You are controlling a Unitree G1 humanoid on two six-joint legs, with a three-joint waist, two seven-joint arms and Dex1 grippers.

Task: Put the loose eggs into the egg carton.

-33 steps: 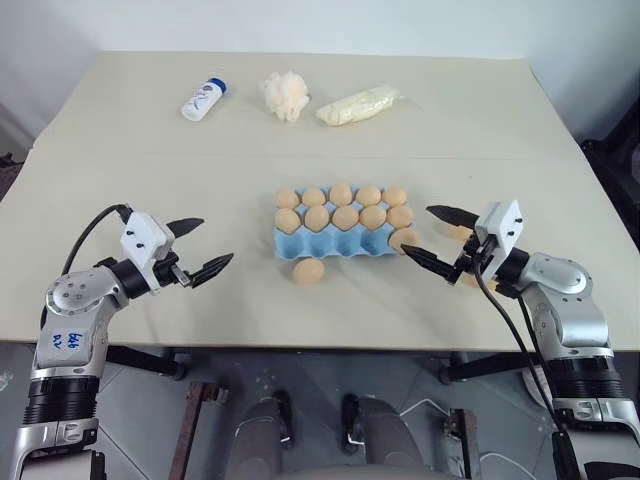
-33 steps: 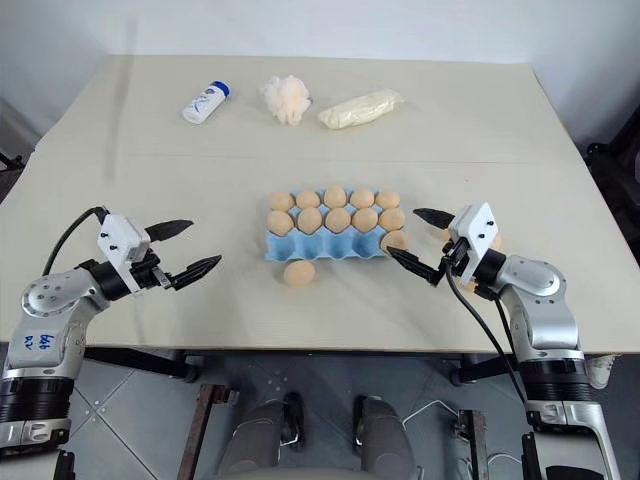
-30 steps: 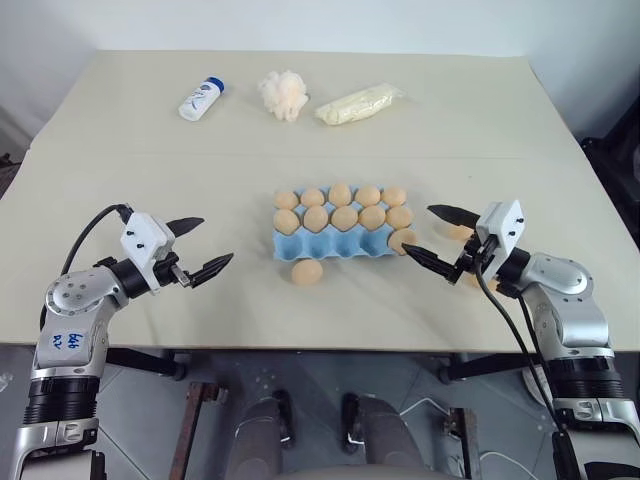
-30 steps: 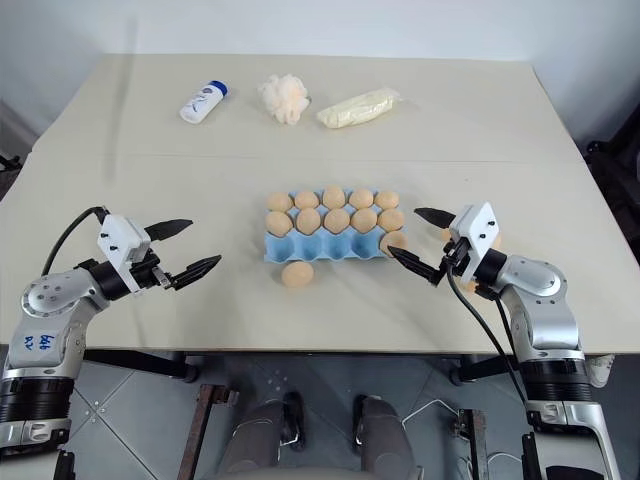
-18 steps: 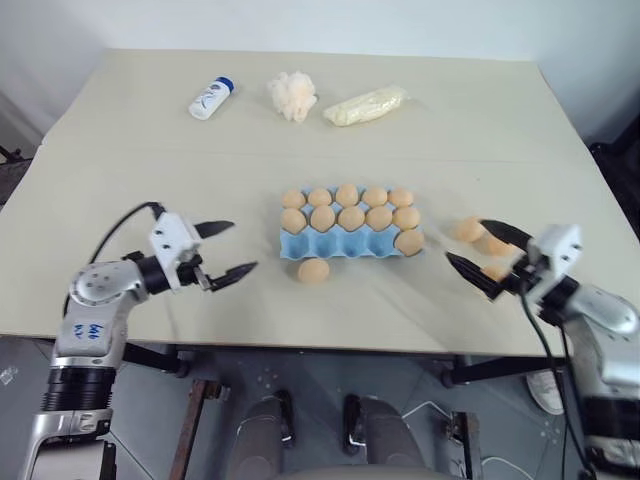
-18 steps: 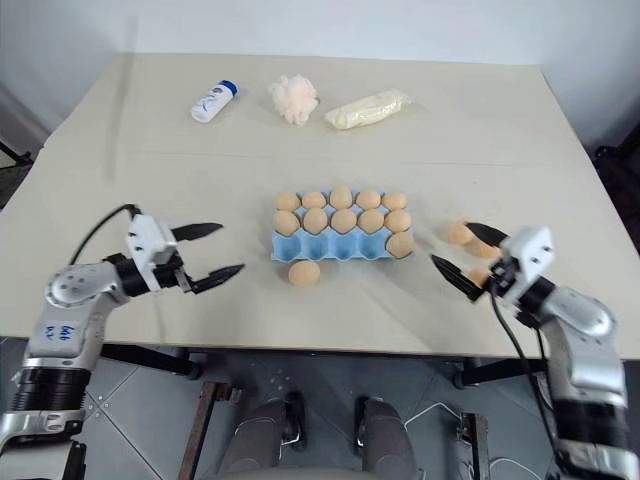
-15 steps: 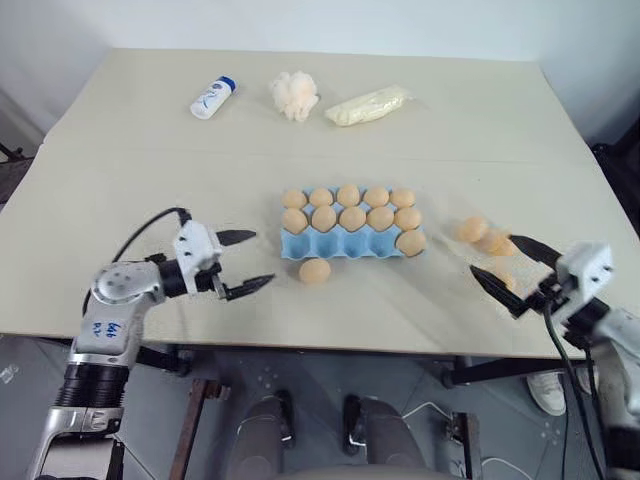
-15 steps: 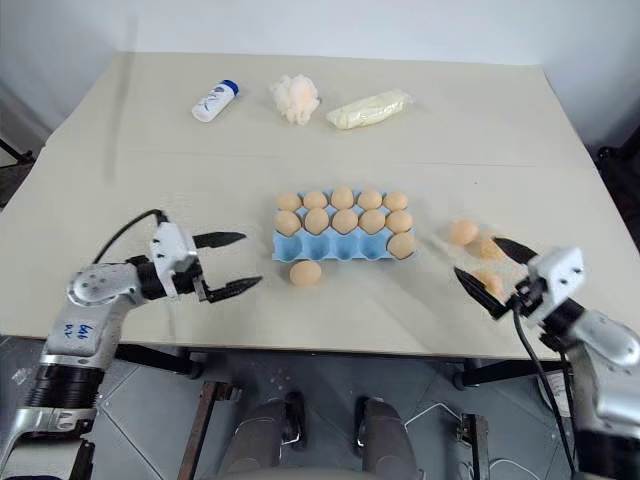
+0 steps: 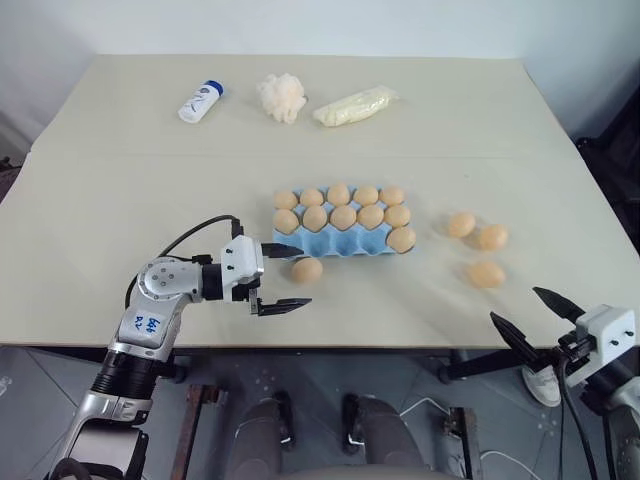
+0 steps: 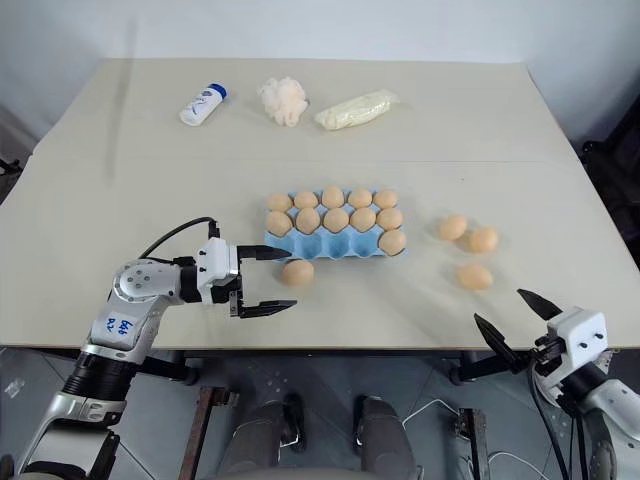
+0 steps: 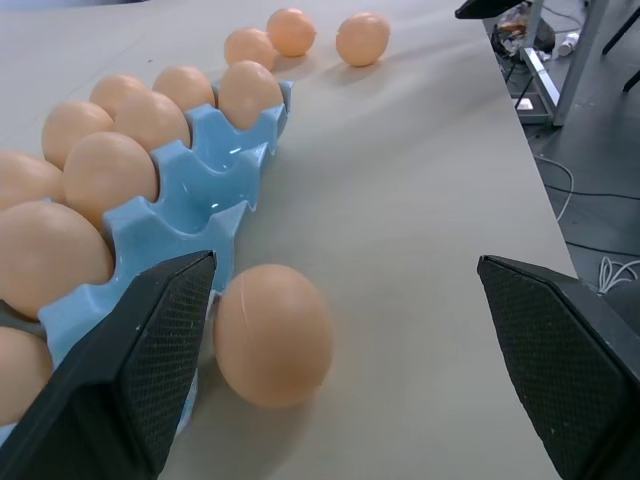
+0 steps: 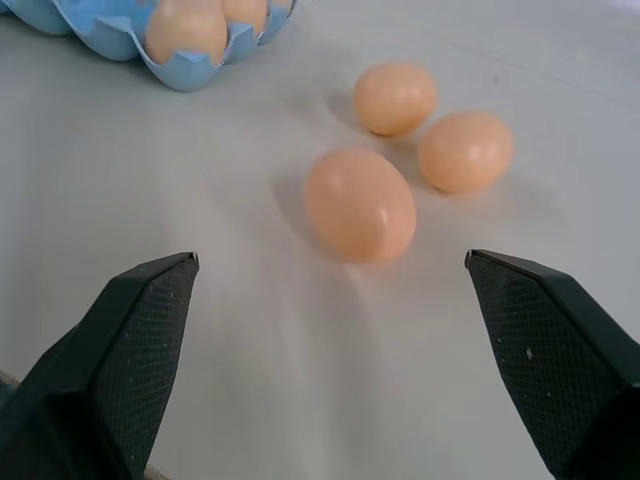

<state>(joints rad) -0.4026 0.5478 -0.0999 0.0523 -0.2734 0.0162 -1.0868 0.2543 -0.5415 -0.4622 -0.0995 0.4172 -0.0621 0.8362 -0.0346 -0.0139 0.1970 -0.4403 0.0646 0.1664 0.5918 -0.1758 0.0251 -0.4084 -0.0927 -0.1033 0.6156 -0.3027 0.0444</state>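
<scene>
The light blue egg carton (image 9: 331, 244) lies mid-table with several tan eggs in its back cups. One loose egg (image 9: 307, 269) rests against its front edge. My left gripper (image 9: 304, 275) is open and level, one finger by the carton and the other nearer the table's front, with that egg (image 11: 272, 334) between them, close to the carton-side finger. Three more loose eggs (image 9: 461, 224) (image 9: 492, 237) (image 9: 486, 274) lie to the carton's right. My right gripper (image 9: 516, 305) stands open and empty over the table's front edge, at the right, facing the nearest egg (image 12: 360, 205).
At the back of the table lie a white bottle with a blue cap (image 9: 201, 100), a pale fluffy puff (image 9: 282, 96) and a cream packet (image 9: 355, 104). The table's front edge (image 9: 400, 347) runs beneath my right gripper.
My left gripper has swung right, up to the loose egg in front of the carton. My right gripper has drawn back and right, from the carton's corner to over the table's front edge.
</scene>
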